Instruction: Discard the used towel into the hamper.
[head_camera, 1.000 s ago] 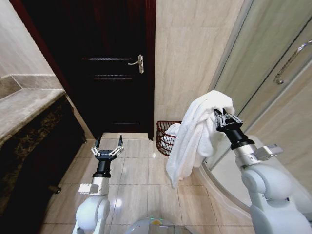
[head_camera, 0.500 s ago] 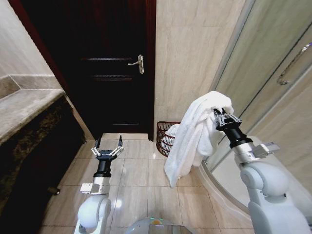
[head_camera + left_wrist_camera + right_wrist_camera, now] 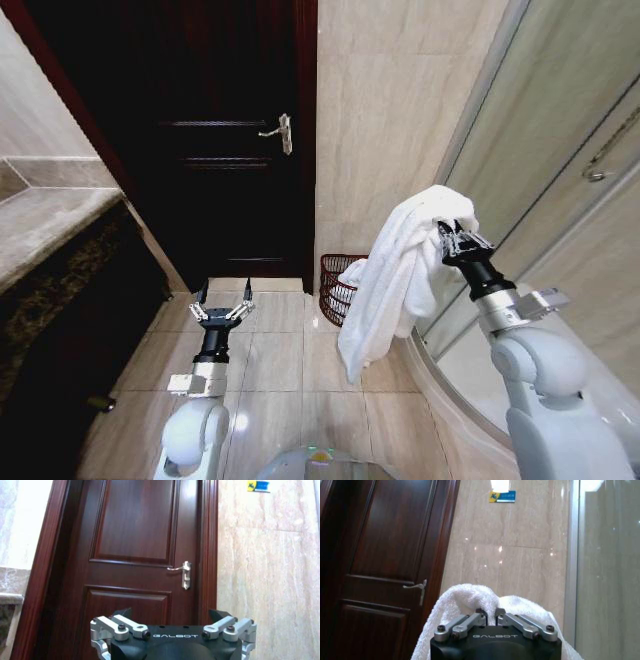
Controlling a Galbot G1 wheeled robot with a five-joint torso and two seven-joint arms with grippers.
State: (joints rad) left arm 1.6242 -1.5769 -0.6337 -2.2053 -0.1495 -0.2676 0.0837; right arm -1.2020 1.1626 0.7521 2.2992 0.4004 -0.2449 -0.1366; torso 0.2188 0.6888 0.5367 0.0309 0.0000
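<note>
Now carrying towel, pinched in right pincer, toward hamper; next, probably release above hamper; left pincer spread, idle.

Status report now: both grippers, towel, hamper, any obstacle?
Right gripper shut on towel, held high. Left gripper open, idle, low. Hamper on floor by wall, partly behind towel. Nothing blocking.

One held towel; one hamper; two claws; one door
</note>
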